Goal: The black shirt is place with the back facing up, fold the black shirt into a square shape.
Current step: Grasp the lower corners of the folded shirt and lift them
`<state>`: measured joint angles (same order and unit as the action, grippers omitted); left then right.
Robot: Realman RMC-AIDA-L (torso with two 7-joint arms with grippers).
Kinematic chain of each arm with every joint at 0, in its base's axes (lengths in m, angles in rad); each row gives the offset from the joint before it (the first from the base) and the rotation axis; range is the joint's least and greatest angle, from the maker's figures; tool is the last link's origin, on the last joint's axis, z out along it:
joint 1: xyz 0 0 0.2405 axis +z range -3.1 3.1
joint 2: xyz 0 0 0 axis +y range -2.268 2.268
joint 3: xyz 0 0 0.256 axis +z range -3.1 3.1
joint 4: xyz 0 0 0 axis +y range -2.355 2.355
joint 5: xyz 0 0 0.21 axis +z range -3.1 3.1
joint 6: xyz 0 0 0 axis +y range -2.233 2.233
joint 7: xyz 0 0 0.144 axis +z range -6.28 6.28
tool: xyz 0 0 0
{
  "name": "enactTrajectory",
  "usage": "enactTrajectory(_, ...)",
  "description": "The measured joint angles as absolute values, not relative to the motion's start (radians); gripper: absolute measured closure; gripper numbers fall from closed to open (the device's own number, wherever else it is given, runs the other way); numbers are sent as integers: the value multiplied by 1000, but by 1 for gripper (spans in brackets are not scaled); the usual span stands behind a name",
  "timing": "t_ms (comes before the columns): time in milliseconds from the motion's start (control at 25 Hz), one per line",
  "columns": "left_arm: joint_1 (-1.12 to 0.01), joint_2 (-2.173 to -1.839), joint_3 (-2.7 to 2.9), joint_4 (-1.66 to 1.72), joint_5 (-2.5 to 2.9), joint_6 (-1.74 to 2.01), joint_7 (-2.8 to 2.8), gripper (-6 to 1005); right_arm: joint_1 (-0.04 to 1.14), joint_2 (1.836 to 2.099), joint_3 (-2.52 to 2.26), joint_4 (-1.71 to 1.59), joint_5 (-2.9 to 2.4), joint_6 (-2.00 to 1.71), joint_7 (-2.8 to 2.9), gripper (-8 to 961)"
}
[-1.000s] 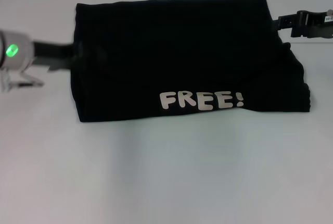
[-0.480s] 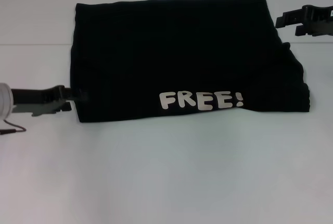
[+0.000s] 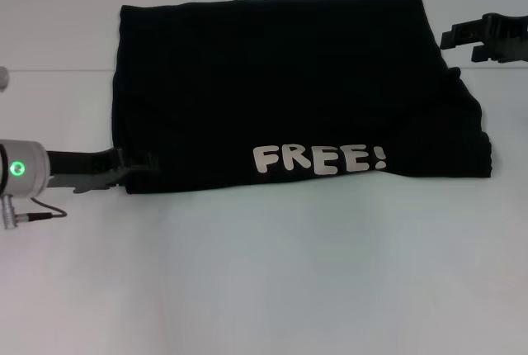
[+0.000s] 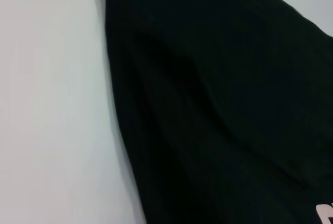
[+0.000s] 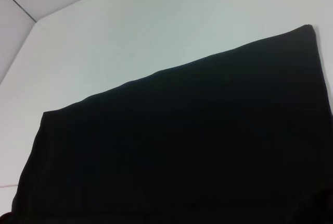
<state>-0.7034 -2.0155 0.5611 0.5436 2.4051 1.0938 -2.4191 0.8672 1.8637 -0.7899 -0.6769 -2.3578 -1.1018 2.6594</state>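
The black shirt (image 3: 280,82) lies flat on the white table as a wide, roughly rectangular folded shape. Its white "FREE!" lettering (image 3: 318,158) faces up along the near edge. My left gripper (image 3: 139,162) is low at the shirt's near left corner, with its tip over the cloth edge. The left wrist view shows the shirt's left edge (image 4: 218,78) close up and a bit of the lettering (image 4: 325,214). My right gripper (image 3: 452,39) hovers open and empty just off the shirt's far right corner, apart from the cloth. The right wrist view looks across the shirt (image 5: 182,146).
The white table (image 3: 264,272) stretches in front of the shirt and to its left. The shirt's right side bulges out in a rumpled flap (image 3: 474,136). A table edge line shows at far left in the right wrist view (image 5: 21,5).
My left gripper has moved from the middle of the shirt's left edge down to its near left corner. My right gripper has stayed nearly still, off the far right corner.
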Motion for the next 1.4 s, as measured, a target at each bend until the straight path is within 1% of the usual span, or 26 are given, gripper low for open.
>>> enactTrajectory(200, -723, -2025, 610, 528, 2407, 1054, -2419, 394, 867, 1864, -790, -676, -2358, -1100, 2657, 308)
enactTrajectory(560, -722, -2025, 623, 537, 2403, 1048, -2428, 462, 860, 1861, -776, -677, -2358, -1116, 2650, 325)
enactTrajectory(800, -721, -2022, 619, 558, 2401, 1091, -2427, 752, 847, 1854, -777, -685, -2388, -1171, 2647, 336)
enactTrajectory(960, -722, -2012, 615, 601, 2400, 1158, -2427, 930, 832, 1846, -777, -689, -2456, -1247, 2635, 344)
enactTrajectory(1080, -727, -2009, 615, 604, 2400, 1164, -2429, 949, 806, 1839, -776, -690, -2497, -1293, 2618, 350)
enactTrajectory(1200, -729, -2009, 614, 604, 2400, 1157, -2430, 968, 773, 1839, -776, -693, -2505, -1298, 2597, 355)
enactTrajectory(1280, -730, -2009, 613, 603, 2400, 1152, -2430, 968, 752, 1841, -775, -700, -2507, -1284, 2582, 359)
enactTrajectory(1400, -732, -2010, 612, 602, 2399, 1150, -2431, 969, 729, 1853, -774, -708, -2504, -1249, 2561, 365)
